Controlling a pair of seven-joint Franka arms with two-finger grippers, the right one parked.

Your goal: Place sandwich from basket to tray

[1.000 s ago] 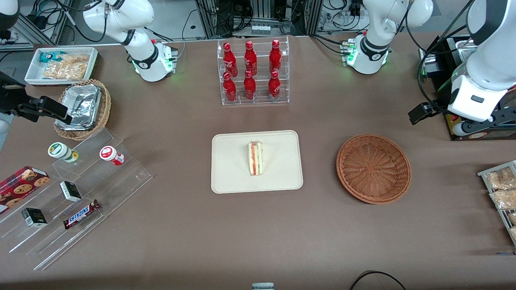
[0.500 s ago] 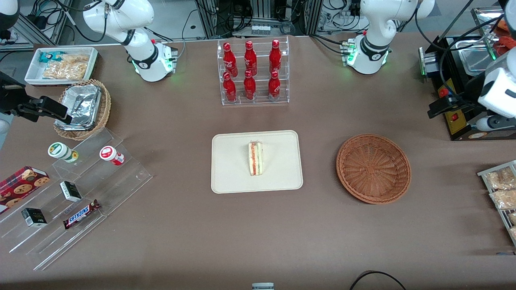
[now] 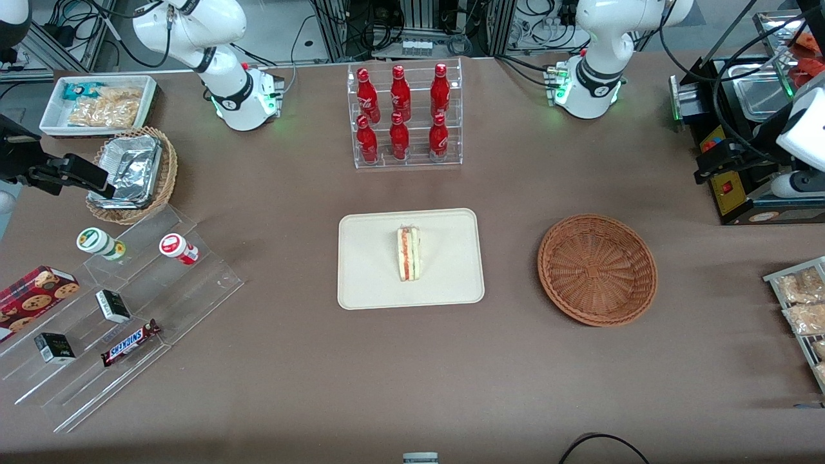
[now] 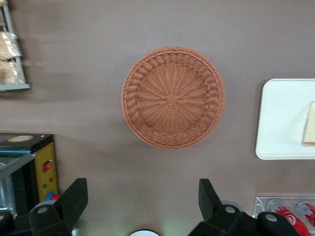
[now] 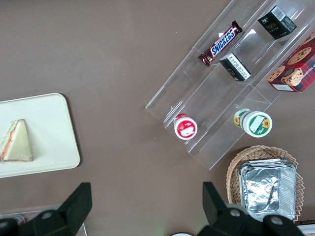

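Observation:
The sandwich (image 3: 408, 253) stands on its edge in the middle of the cream tray (image 3: 374, 270), filling layers facing up. The round reddish-brown basket (image 3: 597, 269) is empty, beside the tray toward the working arm's end. My left gripper (image 3: 722, 159) hangs high over the table edge by a black appliance, farther from the front camera than the basket. It is open and empty. The left wrist view shows the gripper (image 4: 141, 189) with its jaws wide apart, the empty basket (image 4: 172, 97), the tray (image 4: 280, 118) and the sandwich (image 4: 310, 130). The right wrist view shows sandwich (image 5: 15, 142) and tray (image 5: 49, 128).
A clear rack of red bottles (image 3: 404, 116) stands farther from the camera than the tray. A black appliance (image 3: 735, 187) sits under the gripper. Snack packets (image 3: 802, 303) lie at the working arm's end. A stepped acrylic shelf (image 3: 122, 309) and a foil-lined basket (image 3: 132, 174) sit at the parked arm's end.
My left gripper has drawn away from the basket, toward the working arm's end of the table and upward. The sandwich, tray and basket have not moved.

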